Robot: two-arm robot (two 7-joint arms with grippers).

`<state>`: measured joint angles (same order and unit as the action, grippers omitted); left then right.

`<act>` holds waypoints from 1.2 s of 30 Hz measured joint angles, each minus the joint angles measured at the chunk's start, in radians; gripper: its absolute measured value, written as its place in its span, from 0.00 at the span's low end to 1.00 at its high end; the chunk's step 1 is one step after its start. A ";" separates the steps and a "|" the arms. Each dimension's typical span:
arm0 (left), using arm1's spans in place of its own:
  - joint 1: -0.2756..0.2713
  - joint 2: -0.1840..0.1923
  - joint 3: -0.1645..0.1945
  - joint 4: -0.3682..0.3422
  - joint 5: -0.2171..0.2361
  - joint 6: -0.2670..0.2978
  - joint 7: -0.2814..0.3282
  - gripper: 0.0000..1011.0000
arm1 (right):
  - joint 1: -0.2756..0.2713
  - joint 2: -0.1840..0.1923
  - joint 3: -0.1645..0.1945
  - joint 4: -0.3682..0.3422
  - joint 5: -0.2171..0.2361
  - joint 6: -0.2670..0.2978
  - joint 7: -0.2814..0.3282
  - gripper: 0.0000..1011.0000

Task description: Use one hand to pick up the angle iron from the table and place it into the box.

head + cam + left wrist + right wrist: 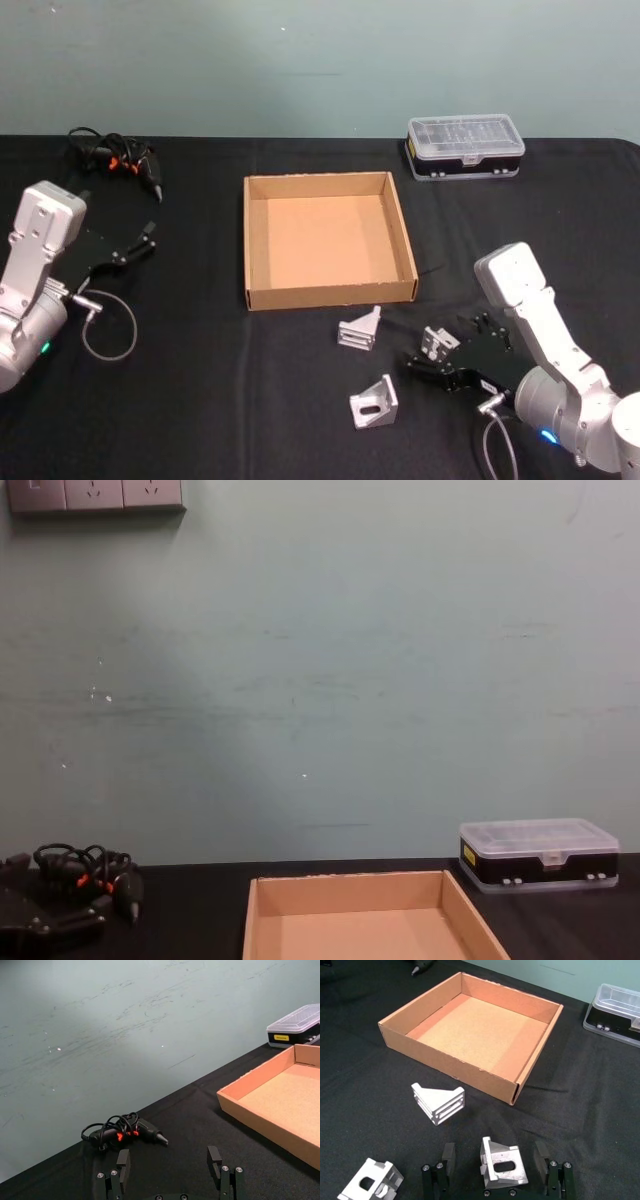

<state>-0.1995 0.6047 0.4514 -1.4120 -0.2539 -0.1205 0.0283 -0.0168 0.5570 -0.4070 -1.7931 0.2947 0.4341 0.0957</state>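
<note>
Left gripper (148, 240) is parked at the far left of the table (200, 400), fingers spread with nothing between them. A corded tool (125, 160) lies behind it, well clear of the work.

The box (248, 240) sits mid-table, open and with nothing in it. Its near wall faces the parts.

Two spare brackets (360, 330) lie in front of that wall, one just beside it and one nearer us.

Right gripper (494, 1147) is low over the table to the right of them, jaws released and straddling the angle iron (501, 1165). There is a gap on each side, so we aren't gripping it yet.

We judge we're at the grasp step. Next we clamp, lift clear of the box wall, carry left and forward, then release inside.

The route looks open. The nearest spare bracket is the thing we could clip, and the clear-lidded case (465, 147) is far back on the right.
</note>
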 joint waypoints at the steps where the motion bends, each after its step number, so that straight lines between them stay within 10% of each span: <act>1: 0.000 0.000 0.000 0.000 0.000 0.000 0.000 1.00 | 0.000 0.000 0.000 0.000 0.000 0.000 0.000 0.99; 12: 0.000 0.000 0.000 0.000 0.000 0.000 0.000 1.00 | -0.002 0.005 0.000 -0.006 0.001 0.001 0.000 0.88; 36: 0.000 0.000 0.000 0.000 0.000 0.000 0.000 1.00 | -0.004 0.007 0.000 -0.010 0.002 0.002 -0.003 0.14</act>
<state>-0.1995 0.6047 0.4514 -1.4120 -0.2539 -0.1205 0.0283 -0.0205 0.5643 -0.4065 -1.8029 0.2971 0.4364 0.0923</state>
